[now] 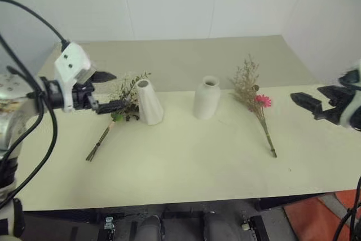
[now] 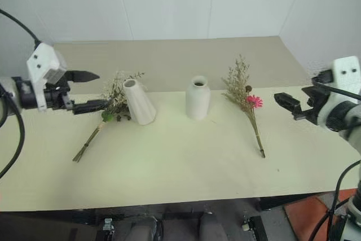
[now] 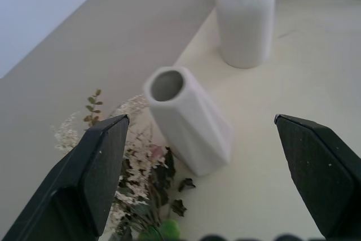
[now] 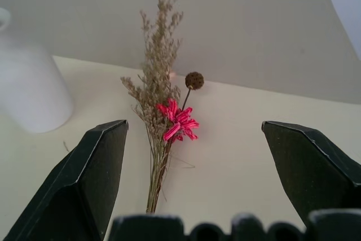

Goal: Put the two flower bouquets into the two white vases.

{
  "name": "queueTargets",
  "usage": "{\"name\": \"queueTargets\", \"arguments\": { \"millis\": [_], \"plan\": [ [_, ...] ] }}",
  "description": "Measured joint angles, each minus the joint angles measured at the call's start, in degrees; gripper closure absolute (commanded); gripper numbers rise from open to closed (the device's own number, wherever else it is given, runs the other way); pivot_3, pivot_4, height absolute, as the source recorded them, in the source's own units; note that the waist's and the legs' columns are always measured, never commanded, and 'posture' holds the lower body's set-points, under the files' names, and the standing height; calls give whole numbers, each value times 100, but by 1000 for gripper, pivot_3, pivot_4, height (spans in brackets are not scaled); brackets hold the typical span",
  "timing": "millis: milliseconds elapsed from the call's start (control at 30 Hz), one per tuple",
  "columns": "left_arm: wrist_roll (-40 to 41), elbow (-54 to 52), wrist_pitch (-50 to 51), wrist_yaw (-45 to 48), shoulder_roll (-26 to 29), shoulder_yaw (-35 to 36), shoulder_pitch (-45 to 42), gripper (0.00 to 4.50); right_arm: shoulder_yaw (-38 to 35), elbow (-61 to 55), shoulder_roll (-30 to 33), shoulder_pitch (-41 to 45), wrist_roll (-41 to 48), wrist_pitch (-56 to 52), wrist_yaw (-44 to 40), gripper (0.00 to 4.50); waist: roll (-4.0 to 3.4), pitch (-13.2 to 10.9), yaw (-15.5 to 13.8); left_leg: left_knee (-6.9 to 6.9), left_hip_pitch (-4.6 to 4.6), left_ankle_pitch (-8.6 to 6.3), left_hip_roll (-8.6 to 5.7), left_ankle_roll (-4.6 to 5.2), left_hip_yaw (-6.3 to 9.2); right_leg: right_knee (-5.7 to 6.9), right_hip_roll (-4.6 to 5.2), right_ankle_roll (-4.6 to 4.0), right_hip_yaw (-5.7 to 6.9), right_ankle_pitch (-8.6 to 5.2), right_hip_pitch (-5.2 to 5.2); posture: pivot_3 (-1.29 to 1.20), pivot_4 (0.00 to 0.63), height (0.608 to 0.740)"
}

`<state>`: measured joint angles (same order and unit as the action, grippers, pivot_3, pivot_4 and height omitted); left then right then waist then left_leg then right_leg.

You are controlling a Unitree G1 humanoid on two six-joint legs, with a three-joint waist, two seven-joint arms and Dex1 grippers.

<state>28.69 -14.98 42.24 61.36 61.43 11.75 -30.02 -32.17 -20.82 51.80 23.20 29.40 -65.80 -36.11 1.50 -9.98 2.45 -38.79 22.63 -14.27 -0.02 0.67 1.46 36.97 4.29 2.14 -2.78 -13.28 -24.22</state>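
Here both bouquets lie flat on the table [image 1: 186, 162]: the leafy bouquet [image 1: 121, 105] beside the leaning vase [image 1: 149, 103], the dried bouquet [image 1: 254, 100] near the round vase [image 1: 206, 97]. The left gripper [image 1: 106, 91] and right gripper [image 2: 290, 105] hover with fingers apart, holding nothing.

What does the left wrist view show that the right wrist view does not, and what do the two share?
Left wrist view alone: the leaning cone vase and, beside its base, the leafy bouquet, framed by the left hand, open. Right wrist view alone: the round brown seed head of the dried-sprig bouquet, lying flat, framed by the right hand, open. Both: the rounded bottle vase, the dried-sprig bouquet and the pale table.
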Motion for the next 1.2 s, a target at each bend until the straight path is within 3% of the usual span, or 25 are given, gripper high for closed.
{"name": "queueTargets", "arguments": {
  "millis": [233,600,933,1200],
  "plan": [
    [352,-463,-3,123,-12,512,662,12,-27,206,263,-371,271,672,-731,0,2,-1,-5,-3,-32,2,19,-2,-2,1,-21,24,-4,-25,28,0,150,740],
    [419,-450,-204,-257,-372,297,439,12,99,-8,206,-549,353,637,-322,0,2,-1,-27,-6,-21,3,9,-3,-3,4,-12,-7,-9,-2,19,0,150,740],
    [628,-118,-461,-142,-1226,-590,-931,12,1418,-8,247,373,414,-706,442,0,5,-1,-22,-5,-14,3,1,-3,-2,3,-10,-7,-11,-1,12,0,150,740],
    [80,903,-1113,503,-1852,-1587,-1997,12,3273,1662,235,1896,-35,-1378,561,0,5,-1,-14,-6,-1,4,-4,-3,-3,-6,-8,-6,-12,2,2,0,150,740]
  ]
}}
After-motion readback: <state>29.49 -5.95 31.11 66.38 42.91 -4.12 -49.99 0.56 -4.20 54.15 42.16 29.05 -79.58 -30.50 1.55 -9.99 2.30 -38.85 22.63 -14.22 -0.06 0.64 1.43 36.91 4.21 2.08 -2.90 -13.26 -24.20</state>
